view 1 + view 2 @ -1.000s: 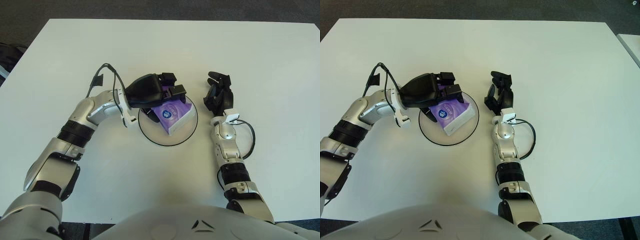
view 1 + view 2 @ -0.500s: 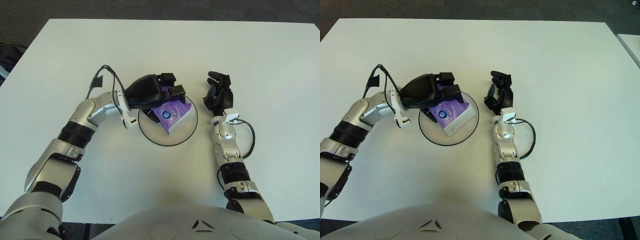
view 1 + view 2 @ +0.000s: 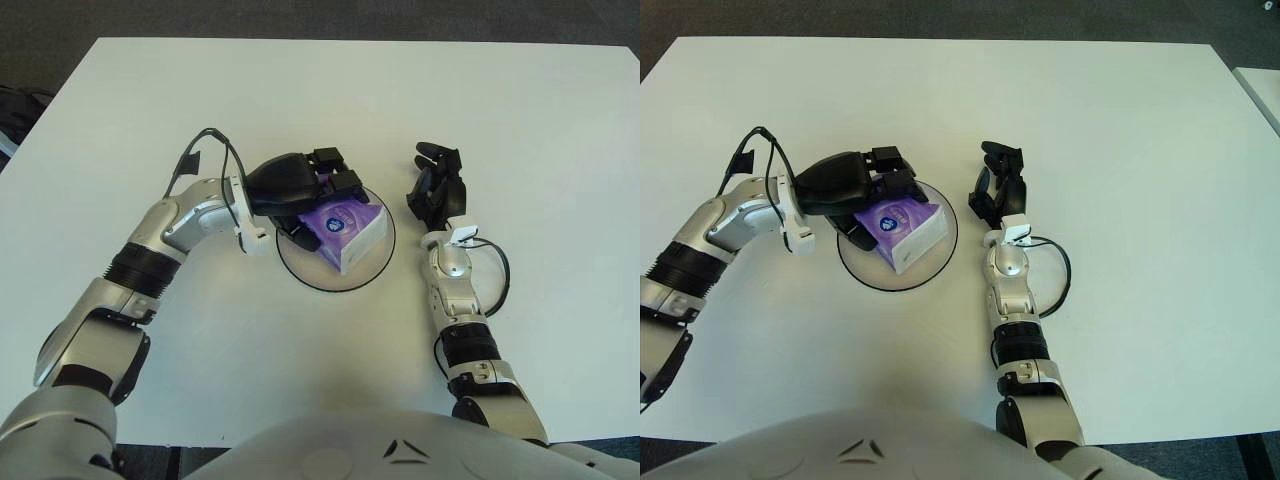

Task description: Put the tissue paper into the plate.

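Resting inside the plate [image 3: 372, 263], the tissue pack [image 3: 345, 227] is clasped at its far-left end by the left hand [image 3: 300, 185]; the right hand [image 3: 436, 190], fingers relaxed, is seen right of the plate.

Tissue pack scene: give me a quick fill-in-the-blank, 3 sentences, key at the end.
1. The tissue pack lies inside the rim of the round ____.
2. The ____ hand is over the pack's far-left end, fingers at its edges.
3. The other hand shows to the ____ of the plate, holding nothing.

Missing words: plate; left; right
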Controlling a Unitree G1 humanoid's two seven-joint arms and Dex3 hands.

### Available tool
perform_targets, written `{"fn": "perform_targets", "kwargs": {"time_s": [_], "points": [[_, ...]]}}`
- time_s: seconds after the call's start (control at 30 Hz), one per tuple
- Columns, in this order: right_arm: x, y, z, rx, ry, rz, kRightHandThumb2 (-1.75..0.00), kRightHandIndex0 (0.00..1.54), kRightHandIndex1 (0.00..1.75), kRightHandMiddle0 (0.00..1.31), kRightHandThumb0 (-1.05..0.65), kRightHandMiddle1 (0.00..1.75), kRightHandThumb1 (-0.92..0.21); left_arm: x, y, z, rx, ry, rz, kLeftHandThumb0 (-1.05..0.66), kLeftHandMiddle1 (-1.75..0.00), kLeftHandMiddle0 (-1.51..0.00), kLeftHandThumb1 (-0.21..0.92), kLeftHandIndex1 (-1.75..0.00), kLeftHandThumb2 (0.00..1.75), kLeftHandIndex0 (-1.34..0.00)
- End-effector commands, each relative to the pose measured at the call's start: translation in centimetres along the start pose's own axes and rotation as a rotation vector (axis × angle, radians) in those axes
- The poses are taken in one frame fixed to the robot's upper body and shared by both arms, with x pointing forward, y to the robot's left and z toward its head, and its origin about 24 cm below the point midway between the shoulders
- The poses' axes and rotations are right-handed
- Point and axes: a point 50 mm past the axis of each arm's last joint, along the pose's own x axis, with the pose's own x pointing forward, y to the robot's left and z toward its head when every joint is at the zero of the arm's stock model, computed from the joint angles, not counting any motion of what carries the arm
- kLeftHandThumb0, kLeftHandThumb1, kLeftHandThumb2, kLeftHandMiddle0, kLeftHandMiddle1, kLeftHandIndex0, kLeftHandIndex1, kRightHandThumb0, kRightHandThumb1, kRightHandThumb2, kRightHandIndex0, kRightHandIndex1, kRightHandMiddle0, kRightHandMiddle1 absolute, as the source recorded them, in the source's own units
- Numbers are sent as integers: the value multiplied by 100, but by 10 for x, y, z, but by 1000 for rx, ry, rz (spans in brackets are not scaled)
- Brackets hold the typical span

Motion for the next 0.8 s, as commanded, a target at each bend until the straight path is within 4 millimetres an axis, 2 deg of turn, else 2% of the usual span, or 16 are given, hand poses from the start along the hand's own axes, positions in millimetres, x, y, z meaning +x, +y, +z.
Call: {"fn": "perform_targets", "kwargs": {"time_s": [0.0, 0.13, 0.23, 0.53, 0.77], "points": [[-25, -13, -38, -38, 201, -49, -84, 38, 84, 21, -56, 121, -92, -1, 4, 2, 14, -26, -30, -105, -5, 0, 92, -31, 77, 0], [-25, -13, -38, -40, 199, -54, -83, 37, 84, 22, -57, 121, -92, -2, 8, 1, 38, -33, -90, -105, -1, 0, 92, -12, 67, 0], [-24, -13, -38, -37, 196, -53, -82, 37, 84, 24, -56, 122, -92, -3, 9, 2, 57, -37, -116, -105, 0, 0, 92, -5, 61, 0], [-24, -13, -38, -25, 197, -50, -82, 37, 83, 23, -55, 120, -92, -4, 15, 1, 100, -36, -159, -105, 0, 0, 92, 0, 36, 0], [-23, -13, -38, -39, 201, -56, -84, 37, 83, 24, -54, 119, -92, -4, 18, -1, 91, -34, -175, -105, 0, 0, 92, 0, 28, 0]]}}
